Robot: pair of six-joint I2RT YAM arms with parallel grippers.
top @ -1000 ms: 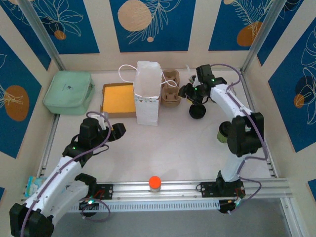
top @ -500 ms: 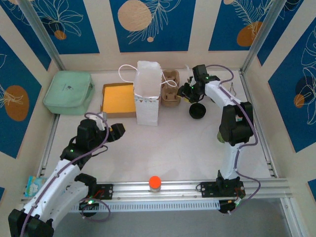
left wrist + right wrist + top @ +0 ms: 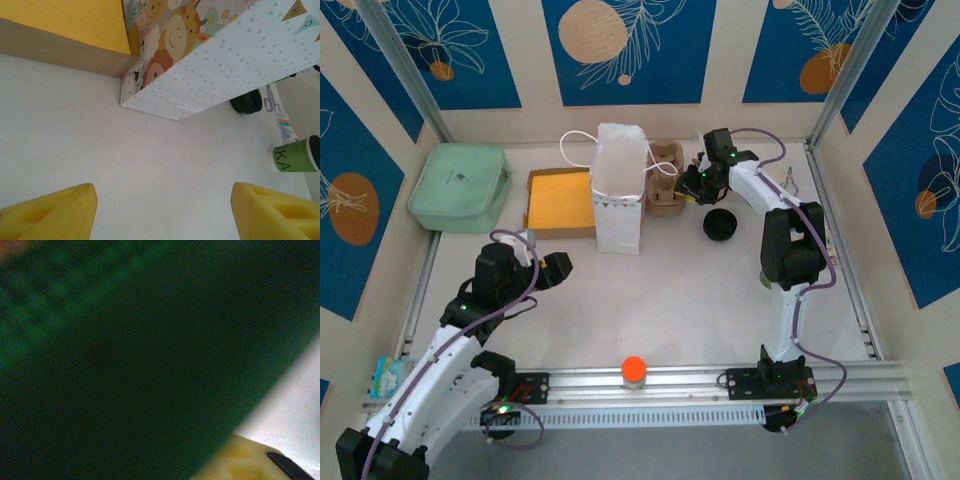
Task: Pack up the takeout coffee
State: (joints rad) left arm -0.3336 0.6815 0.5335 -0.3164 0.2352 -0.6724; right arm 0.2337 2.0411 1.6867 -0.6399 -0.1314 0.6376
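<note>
Fingers (image 3: 47,212) of the left tool (image 3: 160,215), yellow and cut off by the lower frame edge, stand wide apart over bare white bench (image 3: 75,150), gripping nothing. Ahead and well to this tool's right is the takeout coffee (image 3: 292,157), a small olive-green paper cup with a round black plastic lid. The frame edge clips the lid, and whether the cup stands or lies is unclear. Straight ahead stands a white paper gift bag (image 3: 215,55) printed with cartoon animals, its top cut off, partly hiding a low round black object (image 3: 246,102) beyond it. The right tool (image 3: 692,184) sits just beside a brown pulp cup carrier (image 3: 665,185). A blurred dark green surface (image 3: 125,355) crowds its camera above a corner of yellow finger (image 3: 235,462). This tool is partly open and closing; whether it is gripping cannot be told.
</note>
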